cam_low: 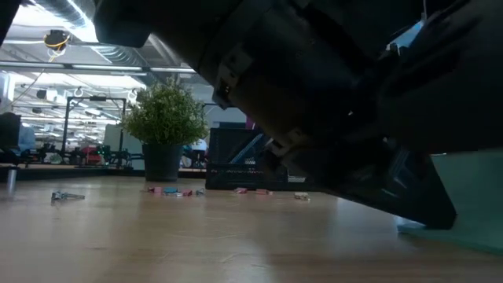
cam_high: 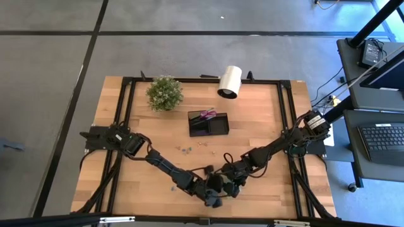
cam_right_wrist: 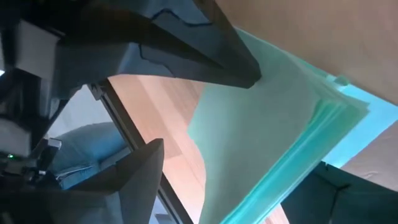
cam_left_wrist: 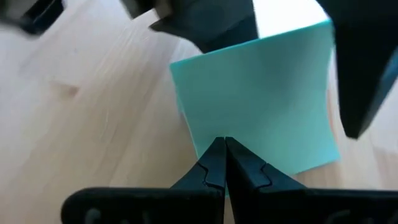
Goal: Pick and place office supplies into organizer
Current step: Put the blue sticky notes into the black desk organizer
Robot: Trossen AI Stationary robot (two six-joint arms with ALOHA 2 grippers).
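A light green sticky-note pad (cam_left_wrist: 261,99) is up near the table's near edge, with my left gripper (cam_left_wrist: 224,144) shut on it. My right gripper (cam_right_wrist: 180,118) is open around the same pad (cam_right_wrist: 273,143). One of its fingers (cam_right_wrist: 186,50) is at the pad's face and the other (cam_right_wrist: 134,177) stands apart from it. In the high view both grippers meet at the near middle, left (cam_high: 216,194) and right (cam_high: 231,181). The black organizer (cam_high: 208,124) stands at the table's middle with the purple scissors (cam_high: 207,115) in it. My left gripper pinches the pad near one corner (cam_left_wrist: 239,132) between its two shut fingertips. The pad stands tilted up beyond the fingers, and its sheets fan apart (cam_right_wrist: 323,112). How many sheets are pinched I cannot tell. My right gripper may touch the pad's face with one fingertip; I cannot tell.
A potted plant (cam_high: 165,93) and a white roll (cam_high: 230,82) stand at the far side. Small clips (cam_high: 185,150) lie loose between the organizer and the arms, also seen in the low view (cam_low: 177,191). Bare wood lies to the left and right.
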